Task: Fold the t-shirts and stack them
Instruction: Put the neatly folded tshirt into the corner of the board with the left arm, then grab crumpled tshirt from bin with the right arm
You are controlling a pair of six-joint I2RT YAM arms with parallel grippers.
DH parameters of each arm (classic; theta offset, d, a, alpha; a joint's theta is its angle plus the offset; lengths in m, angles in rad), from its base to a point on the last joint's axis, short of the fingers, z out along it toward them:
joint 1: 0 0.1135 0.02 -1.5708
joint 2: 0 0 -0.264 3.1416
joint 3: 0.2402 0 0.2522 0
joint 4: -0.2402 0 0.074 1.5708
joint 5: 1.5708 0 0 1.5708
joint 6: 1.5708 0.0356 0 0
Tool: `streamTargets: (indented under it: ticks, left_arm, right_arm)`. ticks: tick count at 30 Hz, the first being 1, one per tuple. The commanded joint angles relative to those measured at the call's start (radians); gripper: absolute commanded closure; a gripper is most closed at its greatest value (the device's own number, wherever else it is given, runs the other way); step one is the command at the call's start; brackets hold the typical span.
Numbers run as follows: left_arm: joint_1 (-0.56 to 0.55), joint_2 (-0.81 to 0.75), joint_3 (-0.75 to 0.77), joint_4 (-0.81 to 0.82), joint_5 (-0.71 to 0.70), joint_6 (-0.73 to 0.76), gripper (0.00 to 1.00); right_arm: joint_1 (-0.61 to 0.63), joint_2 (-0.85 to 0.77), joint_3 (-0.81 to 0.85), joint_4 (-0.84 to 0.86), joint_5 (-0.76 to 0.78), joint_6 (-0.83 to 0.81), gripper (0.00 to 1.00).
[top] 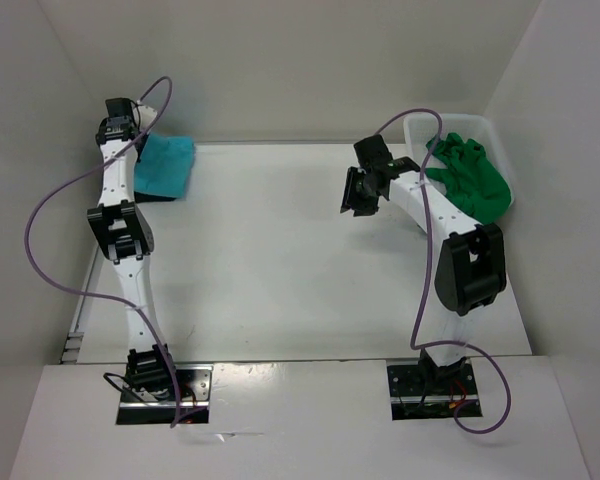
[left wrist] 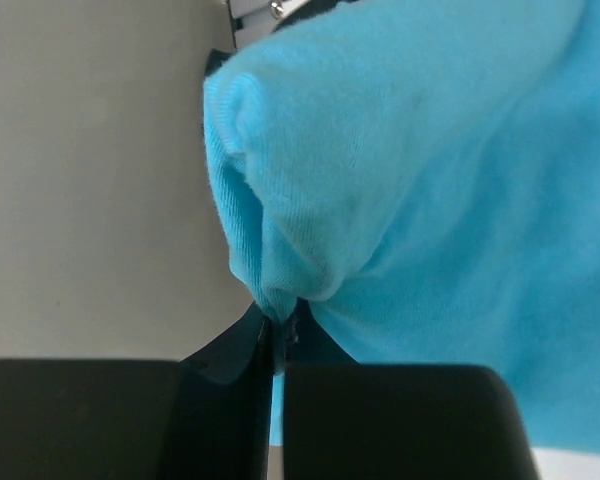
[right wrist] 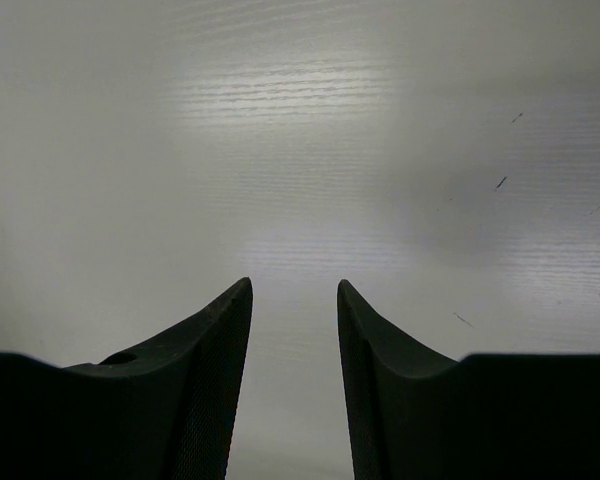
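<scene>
The right jaws stand apart, holding nothing, over the bare worktop (right wrist: 280, 120). Just to their right, the green shirt (top: 475, 182) lies heaped in the white basket (top: 475, 120). Farther back, the left jaws are pinched tight on a fold of the blue shirt (left wrist: 430, 200), which spreads out to their right.
</scene>
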State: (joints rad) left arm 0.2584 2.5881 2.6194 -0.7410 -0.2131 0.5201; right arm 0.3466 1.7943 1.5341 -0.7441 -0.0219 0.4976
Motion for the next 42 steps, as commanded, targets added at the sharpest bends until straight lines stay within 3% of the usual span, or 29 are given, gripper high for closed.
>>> streamTargets:
  ticks: [1, 3, 6, 8, 13, 15, 18, 19, 23, 26, 30, 35, 42]
  left_arm:
    - [0.021, 0.081, 0.154, -0.035, -0.032, -0.014, 0.99]
    - [0.030, 0.090, 0.154, -0.026, -0.072, -0.026, 0.96]
    - [0.041, 0.090, 0.145, -0.026, -0.109, -0.060, 0.54]
    - [0.051, 0.099, 0.145, -0.026, -0.134, -0.071, 0.33]
    - [0.099, 0.080, 0.136, -0.017, -0.155, -0.098, 0.12]
    - [0.099, 0.057, 0.136, -0.017, -0.166, -0.098, 0.11]
    - [0.108, 0.009, 0.146, -0.060, -0.112, -0.098, 0.08]
    - [0.108, -0.009, 0.146, -0.119, -0.070, -0.113, 0.07]
    - [0.082, -0.168, 0.133, -0.299, 0.435, -0.123, 0.00]
    - [0.027, -0.302, -0.046, -0.316, 0.608, -0.109, 0.00]
    - [-0.066, -0.465, -0.355, -0.206, 0.652, -0.109, 0.00]
    - [-0.211, -0.620, -0.675, -0.106, 0.537, -0.071, 0.00]
    - [-0.209, -0.638, -0.771, -0.118, 0.612, -0.095, 0.00]
  right_arm:
    - [-0.008, 0.010, 0.058, -0.034, -0.007, -0.016, 0.55]
    - [-0.008, 0.010, 0.058, -0.034, -0.007, -0.016, 0.55]
    - [-0.008, 0.019, 0.069, -0.034, -0.019, -0.016, 0.55]
    - [-0.008, 0.019, 0.078, -0.043, -0.029, -0.016, 0.54]
    - [-0.008, 0.019, 0.116, -0.063, 0.014, -0.027, 0.52]
    - [-0.008, 0.010, 0.152, -0.098, 0.052, -0.027, 0.47]
    - [-0.008, -0.003, 0.259, -0.211, 0.247, -0.028, 0.36]
    - [-0.018, -0.015, 0.291, -0.245, 0.389, -0.018, 0.31]
    - [-0.177, -0.027, 0.409, -0.339, 0.603, 0.004, 0.17]
    - [-0.308, 0.029, 0.452, -0.373, 0.638, 0.004, 0.13]
    - [-0.411, 0.146, 0.493, -0.360, 0.689, -0.019, 0.09]
    - [-0.495, 0.344, 0.659, -0.391, 0.731, -0.010, 0.08]
    - [-0.544, 0.543, 0.765, -0.423, 0.683, -0.019, 0.08]
